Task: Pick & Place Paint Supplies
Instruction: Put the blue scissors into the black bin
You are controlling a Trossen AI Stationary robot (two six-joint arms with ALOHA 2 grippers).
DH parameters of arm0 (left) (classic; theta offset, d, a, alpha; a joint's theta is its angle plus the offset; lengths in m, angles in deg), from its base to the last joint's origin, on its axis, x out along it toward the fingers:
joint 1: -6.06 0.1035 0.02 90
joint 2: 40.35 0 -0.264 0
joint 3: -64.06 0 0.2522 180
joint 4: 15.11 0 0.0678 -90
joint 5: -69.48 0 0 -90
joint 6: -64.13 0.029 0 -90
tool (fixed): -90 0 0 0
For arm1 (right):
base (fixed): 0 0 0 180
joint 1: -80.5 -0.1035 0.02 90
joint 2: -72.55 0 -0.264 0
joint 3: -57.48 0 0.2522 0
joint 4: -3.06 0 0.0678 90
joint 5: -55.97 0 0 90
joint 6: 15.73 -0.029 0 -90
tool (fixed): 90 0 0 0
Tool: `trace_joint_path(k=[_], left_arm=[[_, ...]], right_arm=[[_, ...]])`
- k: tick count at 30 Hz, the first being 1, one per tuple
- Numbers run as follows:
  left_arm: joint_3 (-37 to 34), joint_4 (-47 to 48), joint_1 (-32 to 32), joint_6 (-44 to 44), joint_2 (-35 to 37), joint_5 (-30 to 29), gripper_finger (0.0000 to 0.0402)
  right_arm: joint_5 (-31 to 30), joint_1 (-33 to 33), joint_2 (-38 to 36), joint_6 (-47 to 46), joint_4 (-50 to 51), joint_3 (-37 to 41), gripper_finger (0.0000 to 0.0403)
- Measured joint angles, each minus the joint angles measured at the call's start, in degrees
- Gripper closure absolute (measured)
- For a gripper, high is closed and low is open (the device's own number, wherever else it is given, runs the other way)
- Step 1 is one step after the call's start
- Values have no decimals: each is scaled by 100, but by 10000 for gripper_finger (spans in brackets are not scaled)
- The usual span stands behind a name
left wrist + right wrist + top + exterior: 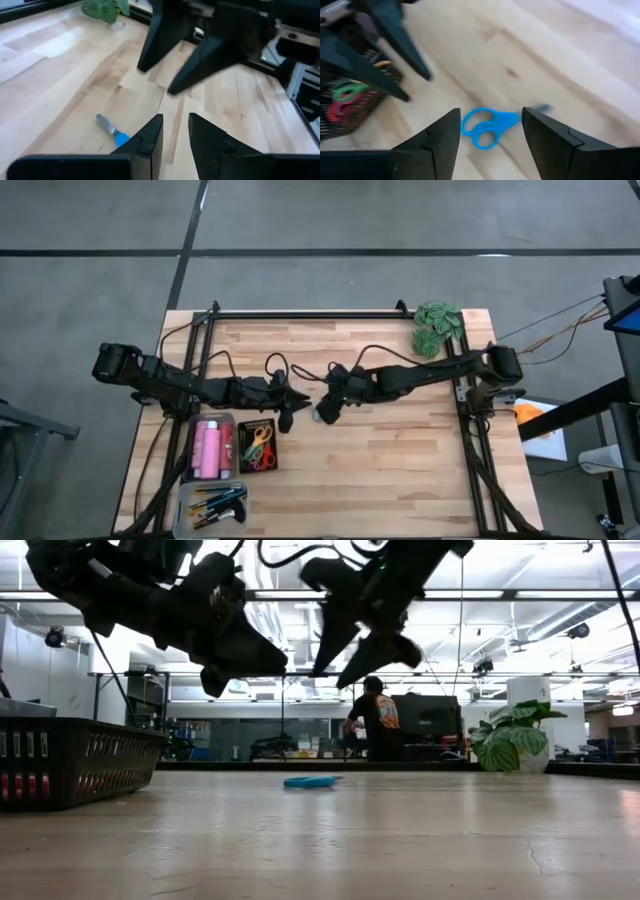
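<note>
both arms reach to mid-table, left claw [287, 412] and right claw [326, 410] near each other, empty, fingers parted.

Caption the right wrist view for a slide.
Right gripper open above the blue scissors lying on the table.

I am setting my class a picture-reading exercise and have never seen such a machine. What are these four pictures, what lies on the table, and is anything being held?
Two robot arms work at a wooden table. One picture looks down from above, one looks level across the tabletop, and two come from cameras on the wrists. The left gripper and right gripper both hang open and empty above blue scissors lying flat on the wood. Baskets hold pink bottles, more scissors and brushes. A leafy clump sits in a corner.
</note>
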Motion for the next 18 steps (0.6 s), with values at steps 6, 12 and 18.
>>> trace_joint_path(k=[6,12,18], left_arm=[[0,46,-2,-9,0,4,308],[-2,109,-2,-24,2,4,308],[-2,120,-9,-48,5,4,308]], right_arm=[[-349,-144,-454,65,353,87,199],[-400,-481,-860,234,293,336,236],[-1269,-1024,-1367,236,-349,1053,285]])
